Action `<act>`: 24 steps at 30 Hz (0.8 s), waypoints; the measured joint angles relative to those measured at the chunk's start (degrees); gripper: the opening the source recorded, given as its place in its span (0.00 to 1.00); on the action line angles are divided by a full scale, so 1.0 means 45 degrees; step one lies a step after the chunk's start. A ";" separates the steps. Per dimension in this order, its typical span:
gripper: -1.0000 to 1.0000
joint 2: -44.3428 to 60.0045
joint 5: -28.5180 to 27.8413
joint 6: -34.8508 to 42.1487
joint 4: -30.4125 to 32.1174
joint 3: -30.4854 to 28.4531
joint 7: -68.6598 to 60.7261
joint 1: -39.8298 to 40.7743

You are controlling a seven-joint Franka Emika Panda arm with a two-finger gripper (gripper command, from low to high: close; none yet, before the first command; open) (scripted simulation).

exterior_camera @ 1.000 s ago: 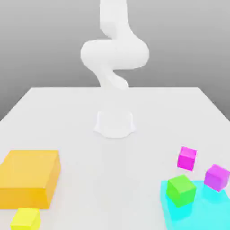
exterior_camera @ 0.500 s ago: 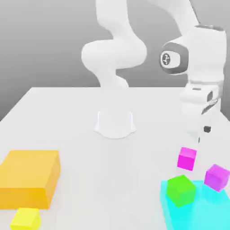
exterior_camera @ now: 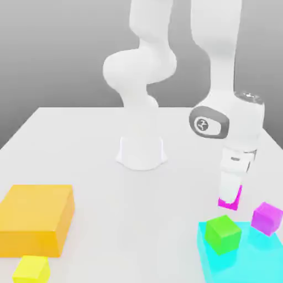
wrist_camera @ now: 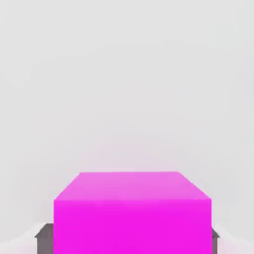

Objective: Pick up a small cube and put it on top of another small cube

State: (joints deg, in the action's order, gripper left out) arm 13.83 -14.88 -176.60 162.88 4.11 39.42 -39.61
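The gripper (exterior_camera: 230, 200) is clenched on the magenta-pink cube (wrist_camera: 132, 213), just behind the cyan slab, beside the purple-violet cube (exterior_camera: 267, 218).

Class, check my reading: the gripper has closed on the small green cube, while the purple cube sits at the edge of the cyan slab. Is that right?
Not quite. The gripper is shut on the magenta cube, as the hand view shows. The green cube sits untouched on the cyan slab. The purple cube is placed as you said.

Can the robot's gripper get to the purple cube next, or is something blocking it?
Probably yes. The purple cube sits in the open with nothing on top, just beside the gripper, which is shut on the magenta cube. The green cube stands off to its side.
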 joint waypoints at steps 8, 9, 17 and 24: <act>0.00 -0.1960 0.2160 0.1551 0.0355 0.1681 -0.1562 0.1123; 0.00 -0.2333 0.2593 0.1850 0.0428 0.1804 -0.1881 0.1109; 0.00 -0.3395 0.3603 0.4851 -0.1480 0.1423 -0.0904 0.1566; 0.00 -0.3199 0.3433 0.7872 -0.4699 0.0745 0.1802 0.2341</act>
State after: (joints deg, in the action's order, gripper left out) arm -0.56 0.57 -141.18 141.74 7.47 47.53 -29.08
